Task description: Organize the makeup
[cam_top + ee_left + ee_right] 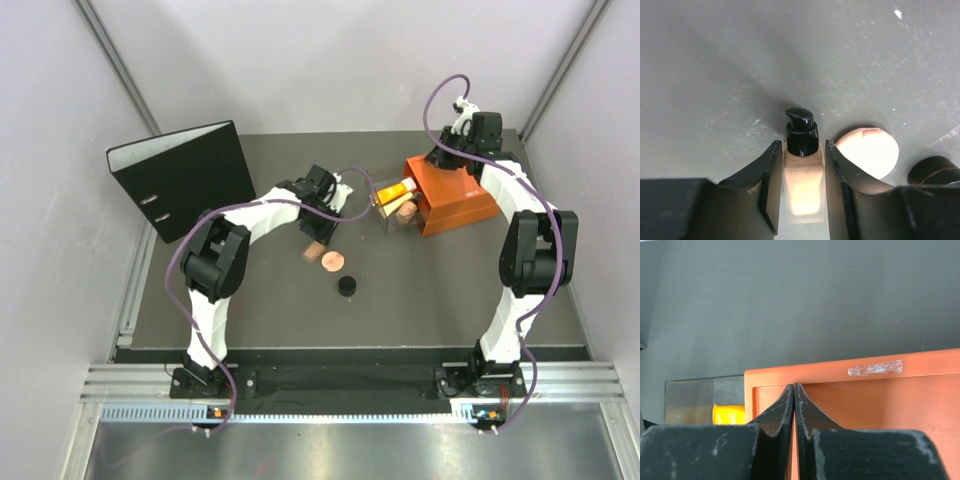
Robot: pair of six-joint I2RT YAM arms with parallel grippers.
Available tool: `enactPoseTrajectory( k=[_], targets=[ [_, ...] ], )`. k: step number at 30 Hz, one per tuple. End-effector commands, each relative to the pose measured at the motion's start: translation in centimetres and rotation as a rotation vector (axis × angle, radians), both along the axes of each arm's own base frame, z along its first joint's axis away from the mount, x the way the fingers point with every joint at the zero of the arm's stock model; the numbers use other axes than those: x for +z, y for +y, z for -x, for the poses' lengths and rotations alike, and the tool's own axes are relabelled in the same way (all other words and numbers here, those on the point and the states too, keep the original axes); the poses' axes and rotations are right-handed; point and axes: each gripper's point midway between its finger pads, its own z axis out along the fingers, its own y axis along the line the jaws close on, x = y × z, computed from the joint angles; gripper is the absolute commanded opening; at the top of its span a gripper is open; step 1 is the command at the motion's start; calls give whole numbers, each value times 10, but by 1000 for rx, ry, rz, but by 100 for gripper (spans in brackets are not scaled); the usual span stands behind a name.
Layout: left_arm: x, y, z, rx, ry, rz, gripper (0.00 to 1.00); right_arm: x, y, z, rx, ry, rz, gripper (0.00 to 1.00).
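Note:
My left gripper (pixel 802 146) is shut on a cream bottle (pixel 803 182) with a black pump cap, one finger on each side of it, low over the table; in the top view the bottle (pixel 314 250) sits just below that gripper (pixel 320 232). A round pink-tan compact (pixel 867 152) (pixel 332 262) lies right beside it. A small black round jar (pixel 935 171) (pixel 346 286) lies a little nearer. My right gripper (pixel 794 388) (pixel 445 160) is shut and empty over the top of the orange box (pixel 880 395). An orange-yellow tube (pixel 393 192) (pixel 729 415) lies in the clear drawer (pixel 386 213).
The orange box (pixel 455 195) stands at the back right with its clear drawer pulled out to the left, holding the tube and some tan items (pixel 406 211). A black binder (pixel 185 175) stands at the back left. Grey walls close in both sides.

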Motion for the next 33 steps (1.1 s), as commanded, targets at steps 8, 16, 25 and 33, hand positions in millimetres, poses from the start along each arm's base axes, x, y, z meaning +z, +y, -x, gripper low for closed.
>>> enactPoseTrajectory(
  k=[8, 16, 25, 33],
  targets=[
    [24, 11, -16, 15, -63, 29, 33, -123, -15, 69, -31, 458, 70, 0],
    [35, 3, -23, 16, -65, 55, 0, -124, -16, 69, -32, 458, 71, 0],
    [131, -22, -69, 95, -285, 208, 0, -125, -16, 70, -31, 462, 72, 0],
    [243, -74, -86, 119, -403, 603, 0, -123, -15, 68, -31, 458, 70, 0]
  ],
)
